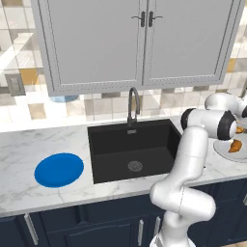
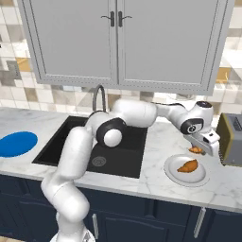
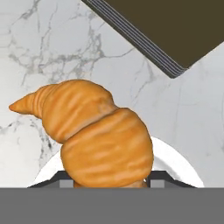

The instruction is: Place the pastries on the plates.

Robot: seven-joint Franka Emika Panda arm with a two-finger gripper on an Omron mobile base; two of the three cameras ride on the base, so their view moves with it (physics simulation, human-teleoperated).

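My gripper (image 2: 202, 147) hangs over the right counter, just behind the white plate (image 2: 172, 175), shut on a golden croissant pastry (image 2: 195, 150). In the hand view this croissant (image 3: 96, 131) sits between my gripper (image 3: 111, 182) tips, with the white plate's rim (image 3: 177, 161) beneath it. A second crescent pastry (image 2: 188, 166) lies on the white plate; the left base view shows this pastry (image 1: 236, 146) on the plate (image 1: 223, 152) at the right edge. The blue plate (image 1: 59, 170) rests bare on the counter left of the sink, and the blue plate (image 2: 16, 144) also shows in the right base view.
A black sink (image 1: 132, 149) with a dark faucet (image 1: 132, 103) lies between the two plates. A toaster (image 2: 231, 138) stands right beside the gripper, and its dark corner (image 3: 175, 26) shows close by in the hand view. Grey wall cabinets (image 1: 142, 43) hang overhead.
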